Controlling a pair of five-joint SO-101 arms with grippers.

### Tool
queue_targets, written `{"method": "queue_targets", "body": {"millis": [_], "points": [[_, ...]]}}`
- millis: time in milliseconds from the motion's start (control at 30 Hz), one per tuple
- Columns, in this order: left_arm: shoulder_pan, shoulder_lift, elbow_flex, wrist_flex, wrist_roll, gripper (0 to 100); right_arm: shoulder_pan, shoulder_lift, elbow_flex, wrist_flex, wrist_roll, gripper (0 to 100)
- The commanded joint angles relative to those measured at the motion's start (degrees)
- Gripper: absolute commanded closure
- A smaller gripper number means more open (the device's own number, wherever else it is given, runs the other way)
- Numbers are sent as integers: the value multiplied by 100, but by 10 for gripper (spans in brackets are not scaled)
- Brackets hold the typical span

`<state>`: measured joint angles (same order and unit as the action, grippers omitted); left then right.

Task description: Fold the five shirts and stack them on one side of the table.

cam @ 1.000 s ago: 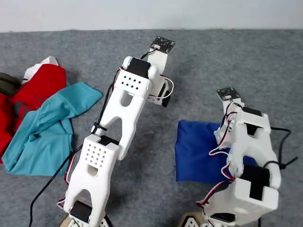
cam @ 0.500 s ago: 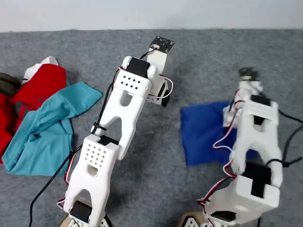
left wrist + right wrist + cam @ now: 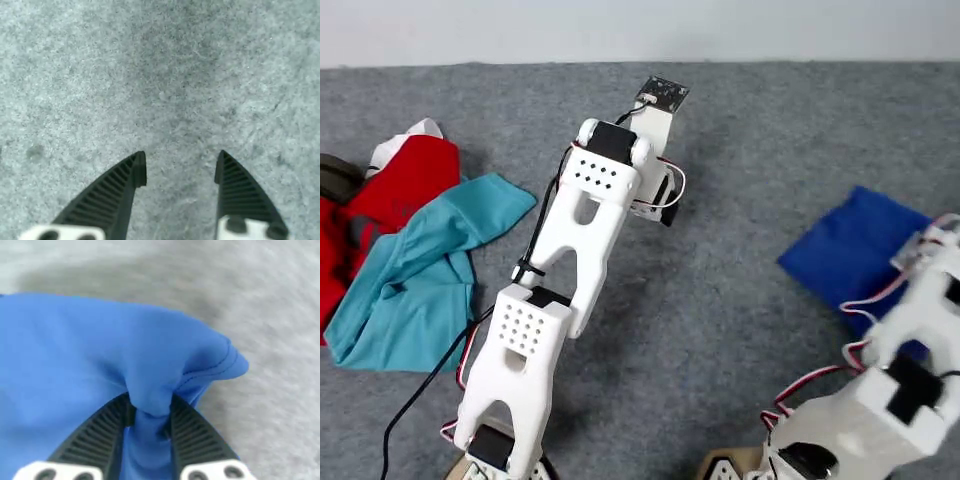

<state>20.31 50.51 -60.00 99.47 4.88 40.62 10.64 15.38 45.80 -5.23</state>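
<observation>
At the left, the crumpled red cotton shirt (image 3: 405,180) and the limp teal cotton shirt (image 3: 410,270) overlap in a heap, so lifting one could drag the other along. Mid-surface, the left claw (image 3: 181,160) hangs about half open, holding nothing, over the grey felt-like surface (image 3: 740,130). At the right, the right claw (image 3: 150,401) pinches only a small bunched ridge of the folded blue knit shirt (image 3: 850,250), which lies near the right edge. That soft cloth may slip free, or the fold may fall open. The black fingers (image 3: 100,435) are ribbed plastic.
</observation>
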Motion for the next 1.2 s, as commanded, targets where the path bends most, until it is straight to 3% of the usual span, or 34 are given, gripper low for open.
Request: {"method": "queue_targets", "body": {"millis": [0, 133, 333, 567, 767, 933, 1033, 1167], "points": [[-9, -229, -242, 88, 53, 776, 567, 259, -211, -321, -88, 989], [-9, -229, -242, 88, 53, 776, 787, 567, -220, -330, -88, 971], [-44, -229, -233, 88, 53, 776, 1015, 400, -677, 760, -97, 745], [-44, -229, -233, 88, 44, 776, 1297, -215, -2163, 2484, -220, 738], [-79, -299, -286, 97, 35, 775, 1262, -435, -2593, 3310, -44, 738], [-782, -844, -286, 97, 35, 773, 875, -699, -2585, 4233, 1178, 738], [-1574, -1415, -233, 105, 35, 773, 462, -910, -2558, 4927, 1969, 739], [-2620, -2127, 40, 114, 53, 772, -180, -1270, -2558, 5534, 2444, 740]]}}
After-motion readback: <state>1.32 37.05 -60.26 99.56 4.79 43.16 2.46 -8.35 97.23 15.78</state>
